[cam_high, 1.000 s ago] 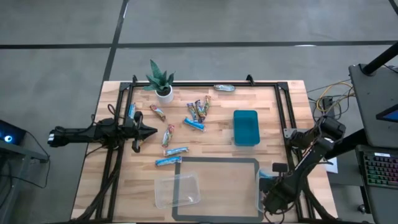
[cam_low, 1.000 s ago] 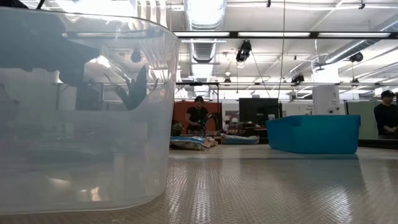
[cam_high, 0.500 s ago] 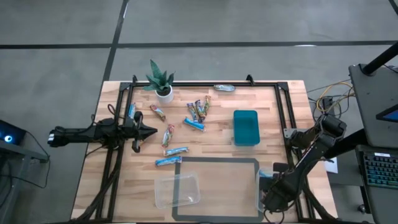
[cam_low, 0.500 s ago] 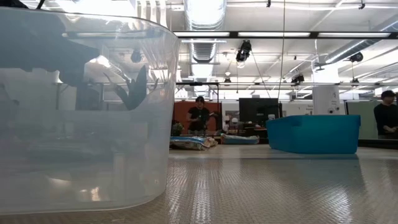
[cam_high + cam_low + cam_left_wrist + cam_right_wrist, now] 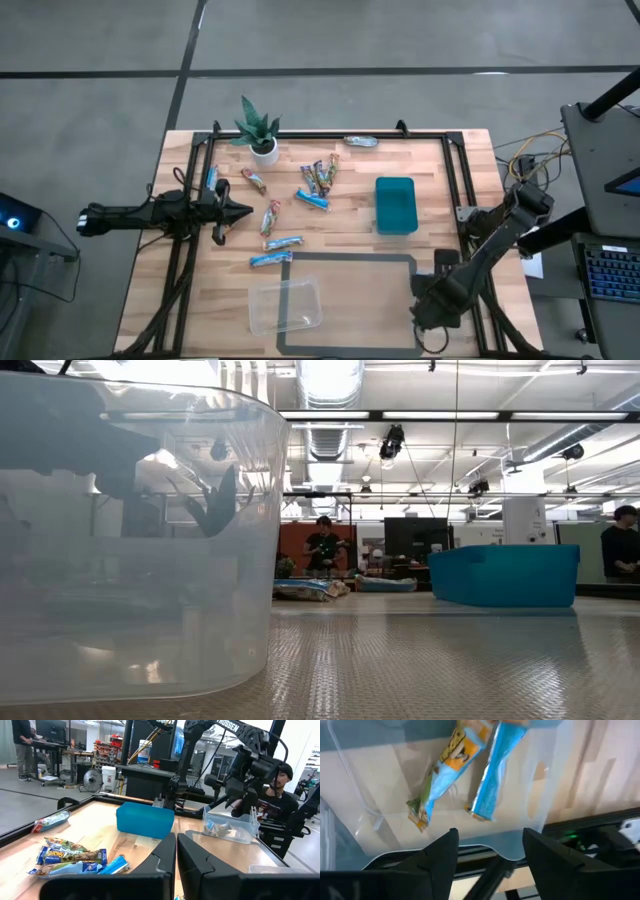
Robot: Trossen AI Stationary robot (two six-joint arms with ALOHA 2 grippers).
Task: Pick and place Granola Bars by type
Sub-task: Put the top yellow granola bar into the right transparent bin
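So far I see one blue bar and one patterned bar in the clear tub (image 5: 355, 795), lower right; right gripper (image 5: 490, 845) above, fingers apart, empty. Left gripper (image 5: 176, 855) closed, idle mid-left. Most Granola Bars (image 5: 300, 200) remain upper centre.

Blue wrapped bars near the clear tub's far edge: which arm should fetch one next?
Left, probably. The left gripper, fingers shut, hovers a short way from the two blue wrapped bars. The right gripper, fingers open, is over the clear plastic tub at the table's right corner.
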